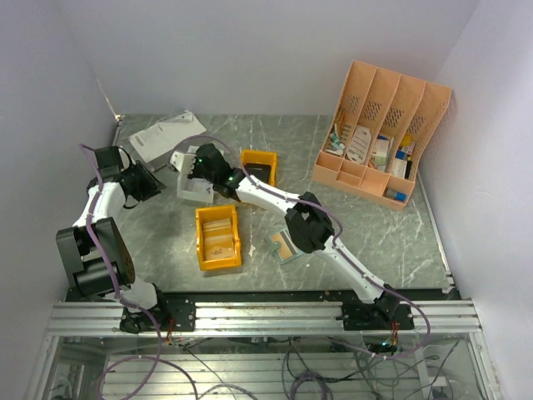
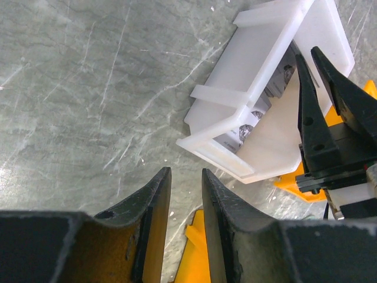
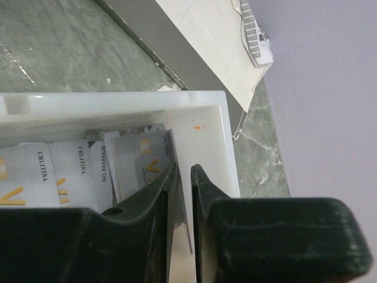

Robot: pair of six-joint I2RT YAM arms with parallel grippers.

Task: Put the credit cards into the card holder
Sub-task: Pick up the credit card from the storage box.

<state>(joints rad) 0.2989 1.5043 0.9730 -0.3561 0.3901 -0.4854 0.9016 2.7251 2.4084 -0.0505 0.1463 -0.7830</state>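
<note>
- The right tool [image 3: 184, 171] is down inside the white bin [image 1: 196, 185] near the far left corner of the worktop [image 1: 375, 225], where the cards [image 3: 65, 171] sit overlapped in a row.
- Its fingers are nearly together with the edge of the end card [image 3: 141, 156] between them, so it appears about to pinch that card. The end card sits by the bin's end wall, which likely gives one finger a gap that the packed cards would not.
- The left tool [image 2: 185, 174] hovers low over bare worktop just beside the bin, its fingers a little apart with nothing between them. It touches nothing. From its place, it seems to wait close by to steady the bin or take the card.
- The holder [image 1: 283, 244] lies flat toward the near edge, just right of the yellow bin [image 1: 218, 237]. It is partly under the right arm and well apart from the white bin.
- No card can be seen in the holder. The step in hand looks like the pick, and the carry across is not yet done.
</note>
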